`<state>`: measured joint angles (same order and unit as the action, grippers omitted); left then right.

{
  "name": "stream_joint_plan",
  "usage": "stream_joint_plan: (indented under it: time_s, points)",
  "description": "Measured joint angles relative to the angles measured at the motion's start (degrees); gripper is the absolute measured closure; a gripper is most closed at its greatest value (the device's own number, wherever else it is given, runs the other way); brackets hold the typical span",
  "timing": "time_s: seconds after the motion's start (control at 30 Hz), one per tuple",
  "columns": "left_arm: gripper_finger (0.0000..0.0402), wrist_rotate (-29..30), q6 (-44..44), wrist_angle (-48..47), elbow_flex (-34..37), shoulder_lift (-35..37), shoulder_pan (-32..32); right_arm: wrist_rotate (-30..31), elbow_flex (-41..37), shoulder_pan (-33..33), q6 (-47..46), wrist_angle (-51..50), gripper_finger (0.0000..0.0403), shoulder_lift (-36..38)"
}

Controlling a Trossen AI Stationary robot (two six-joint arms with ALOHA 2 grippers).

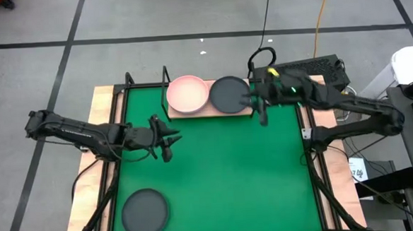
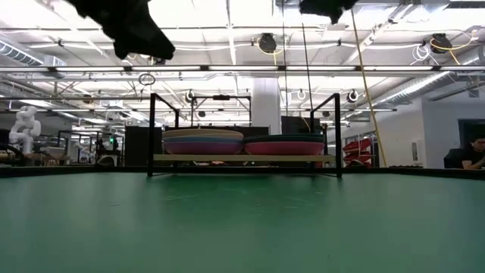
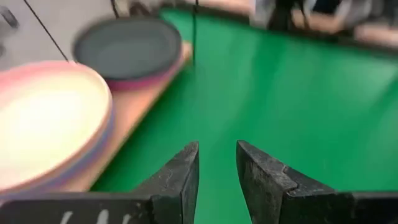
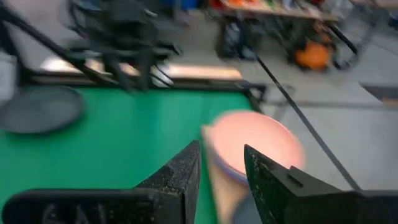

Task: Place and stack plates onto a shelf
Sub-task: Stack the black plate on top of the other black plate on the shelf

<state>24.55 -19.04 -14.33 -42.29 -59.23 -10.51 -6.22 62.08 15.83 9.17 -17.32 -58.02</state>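
Note:
The wooden shelf (image 1: 210,111) stands at the green mat's far edge on black rod supports. It bears two stacks of plates: a left stack topped by a light pink plate (image 1: 188,94) and a right stack (image 2: 284,145) topped by a dark grey plate (image 1: 229,94) over a magenta one. Another dark grey plate (image 1: 145,211) lies flat on the mat near its near-left corner. My left gripper (image 1: 167,141) hovers over the mat's left middle, open and empty (image 3: 217,167). My right gripper (image 1: 262,115) hangs just in front of the shelf's right end, open and empty (image 4: 222,167).
A black rod frame (image 1: 128,84) runs around the mat (image 1: 231,171). A dark box and cables (image 1: 317,69) sit beyond the far-right corner. Bare green mat spreads between the shelf and the near plate.

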Motion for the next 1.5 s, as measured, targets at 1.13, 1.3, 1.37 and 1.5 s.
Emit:
stream_joint_plan:
  time_s: [1.13, 1.3, 1.37, 1.5]
  points:
    - [0.0291, -43.07, 5.85, -34.16, -12.13, -28.40, -14.36, 4.91, -32.78, -17.83, -1.18, 32.95, 0.0298, 14.14]
    - [0.0291, -45.14, 9.13, -33.99, -12.13, -31.34, -13.44, 4.91, -32.78, -17.83, -1.22, 32.94, 0.0298, 14.14]
    - [0.0291, -46.07, 10.41, -33.82, -12.13, -32.64, -12.98, 4.90, -32.78, -17.83, -1.40, 32.93, 0.0298, 14.14]
    - [0.0291, -48.33, 12.87, -32.19, -12.12, -35.08, -11.84, 4.90, -32.78, -17.83, -1.41, 32.68, 0.0298, 14.14]
